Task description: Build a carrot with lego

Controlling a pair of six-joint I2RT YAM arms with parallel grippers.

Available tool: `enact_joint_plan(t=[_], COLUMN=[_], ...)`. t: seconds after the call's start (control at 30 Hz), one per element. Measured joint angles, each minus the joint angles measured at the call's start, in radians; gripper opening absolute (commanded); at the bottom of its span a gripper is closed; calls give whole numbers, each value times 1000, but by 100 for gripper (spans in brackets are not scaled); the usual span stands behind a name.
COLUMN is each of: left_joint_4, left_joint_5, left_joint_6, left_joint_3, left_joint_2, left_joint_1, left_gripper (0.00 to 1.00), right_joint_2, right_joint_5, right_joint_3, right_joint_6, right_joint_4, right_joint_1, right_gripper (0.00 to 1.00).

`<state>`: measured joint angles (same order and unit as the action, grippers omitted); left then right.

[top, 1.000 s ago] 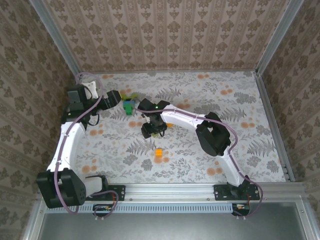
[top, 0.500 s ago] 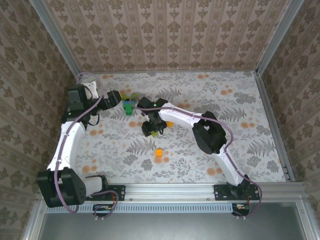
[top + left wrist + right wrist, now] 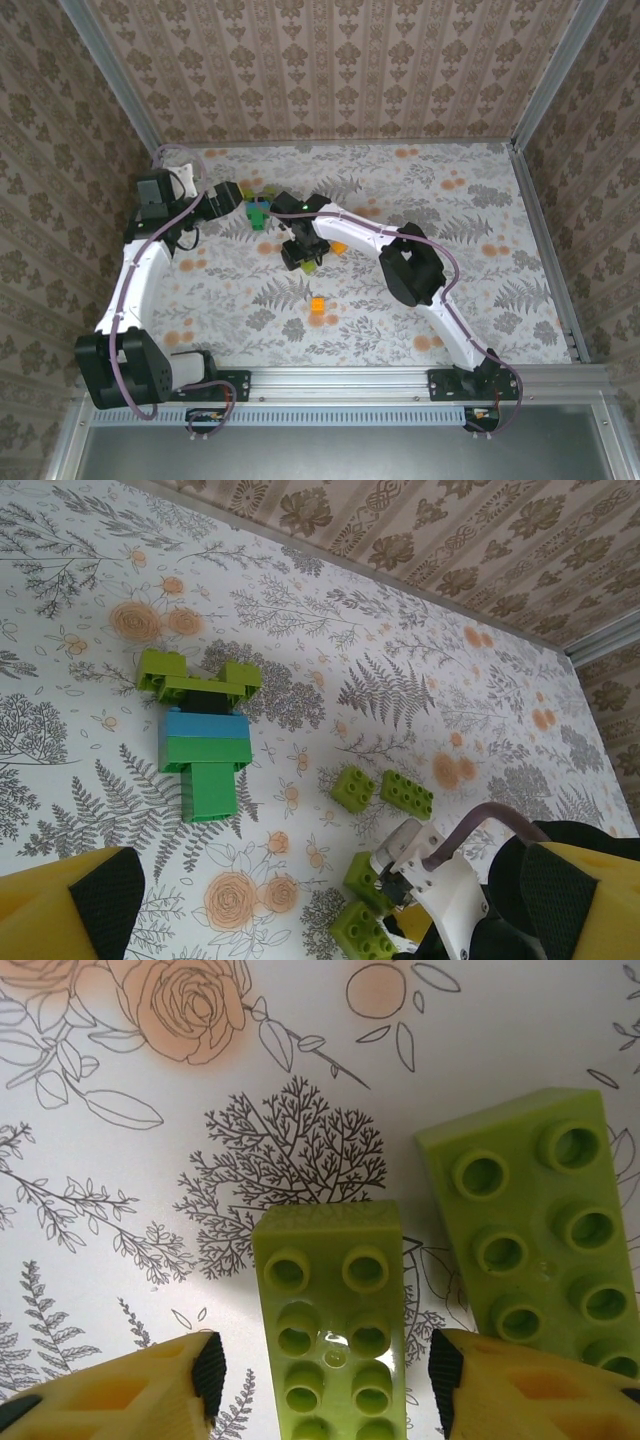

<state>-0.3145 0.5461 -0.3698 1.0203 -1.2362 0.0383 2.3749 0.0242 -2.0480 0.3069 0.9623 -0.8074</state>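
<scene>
The carrot's joined cluster (image 3: 203, 742) lies flat: two lime pieces at one end, then black, blue and green bricks (image 3: 258, 211). My left gripper (image 3: 330, 895) hovers open just beside it (image 3: 233, 196), holding nothing. My right gripper (image 3: 322, 1380) is low over the table (image 3: 300, 255), its pads straddling a lime lego brick (image 3: 335, 1320) with a gap on each side. A second lime brick (image 3: 540, 1230) lies just right of it. Two more lime bricks (image 3: 352, 787) (image 3: 406, 794) lie between the cluster and the right gripper.
A loose orange brick (image 3: 317, 306) sits on the floral table nearer the arm bases. Another orange piece (image 3: 339, 246) shows beside the right forearm. Patterned walls close the table (image 3: 480, 200) at the back and both sides.
The right gripper has shifted slightly toward the back and its jaws have narrowed around the lime brick. The left arm has stayed still.
</scene>
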Motion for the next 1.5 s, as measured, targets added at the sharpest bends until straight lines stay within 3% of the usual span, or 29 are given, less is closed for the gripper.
enact_joint_plan(t=[0.3, 0.53, 0.77, 1.03, 1.2, 1.5], left_joint_4=[0, 0, 0, -5, -32, -53], left_joint_5=[7, 11, 15, 6, -12, -21], left_joint_6=[0, 0, 0, 7, 14, 23], left_joint_3=[0, 0, 0, 0, 0, 0], left_joint_2=[-1, -1, -1, -1, -2, -2], left_joint_1=[3, 3, 3, 3, 3, 3], left_gripper=[100, 100, 100, 100, 100, 100], right_joint_2=[6, 8, 11, -6, -102, -455], right_joint_5=[-18, -19, -24, -49, -66, -73], right_joint_3=[0, 0, 0, 14, 63, 297], right_joint_6=[-6, -10, -13, -16, -44, -254], right_joint_4=[7, 8, 13, 26, 67, 119], right_joint_1=[0, -2, -3, -23, -63, -135], right_gripper=[44, 45, 35, 33, 36, 35])
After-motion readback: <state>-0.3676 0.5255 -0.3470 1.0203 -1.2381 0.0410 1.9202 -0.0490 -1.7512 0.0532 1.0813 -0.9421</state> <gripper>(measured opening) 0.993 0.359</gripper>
